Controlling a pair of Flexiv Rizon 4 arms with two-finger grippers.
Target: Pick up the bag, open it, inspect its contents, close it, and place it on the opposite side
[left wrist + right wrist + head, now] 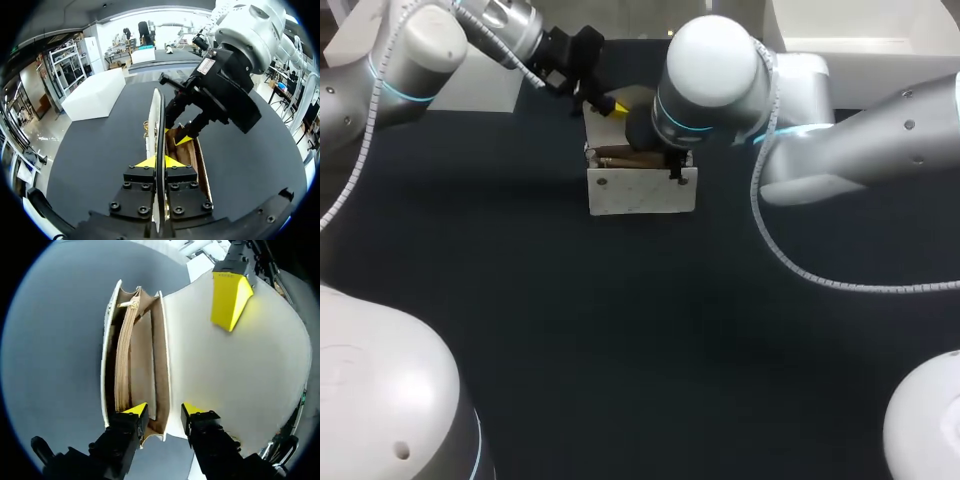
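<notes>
A white bag (640, 190) stands at the back middle of the dark table, its flap (632, 98) lifted upright. My left gripper (610, 105) is shut on the flap's top edge; in the left wrist view the thin flap (156, 115) runs between its yellow tips (159, 162). The right wrist view looks into the open bag (135, 355), with tan lining and a zipped inner pocket (124, 360). My right gripper (165, 412) hangs over the bag's end, open. One finger is inside the bag, the other over the flap (225, 370), and the rear wall lies between them.
A white block (470, 85) sits at the table's back left. Another white box (860, 30) is at the back right. Both arms crowd over the bag. Dark tabletop (650, 340) stretches toward the front.
</notes>
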